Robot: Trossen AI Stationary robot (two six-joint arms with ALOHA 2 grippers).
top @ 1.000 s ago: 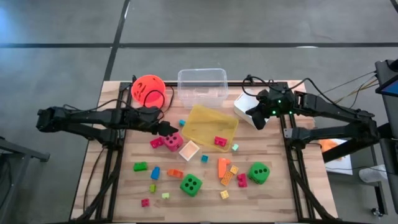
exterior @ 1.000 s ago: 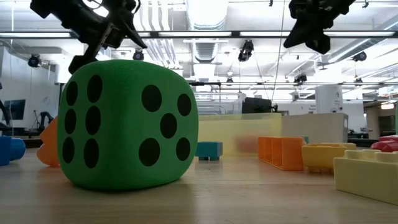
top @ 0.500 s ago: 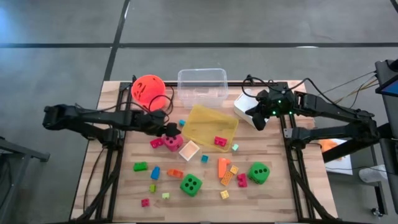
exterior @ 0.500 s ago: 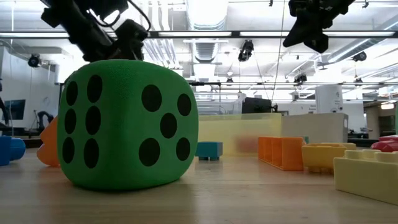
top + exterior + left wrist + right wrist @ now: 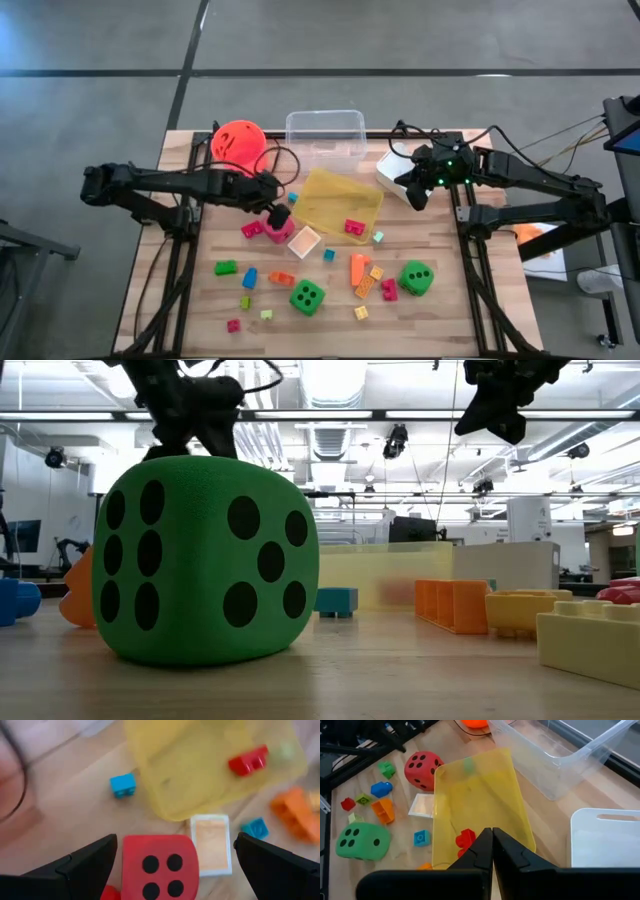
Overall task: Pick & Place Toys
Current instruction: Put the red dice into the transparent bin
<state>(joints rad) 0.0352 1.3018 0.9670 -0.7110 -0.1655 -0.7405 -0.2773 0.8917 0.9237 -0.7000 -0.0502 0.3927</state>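
Pink die [image 5: 279, 229]: we see it by the yellow tray's corner, four dots up.
Green dice: we count two, one [image 5: 307, 296] near the front edge, one [image 5: 416, 277] further right.
Red block [image 5: 354, 227]: lies inside the yellow tray.
Small blocks [image 5: 250, 278]: we find them scattered, several close together.

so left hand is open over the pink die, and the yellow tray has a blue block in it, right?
Not quite. The block in the yellow tray is red, not blue; the left wrist view and high view both show it. The small blue block lies on the table outside the tray. The rest holds: the left hand is open over the pink die.
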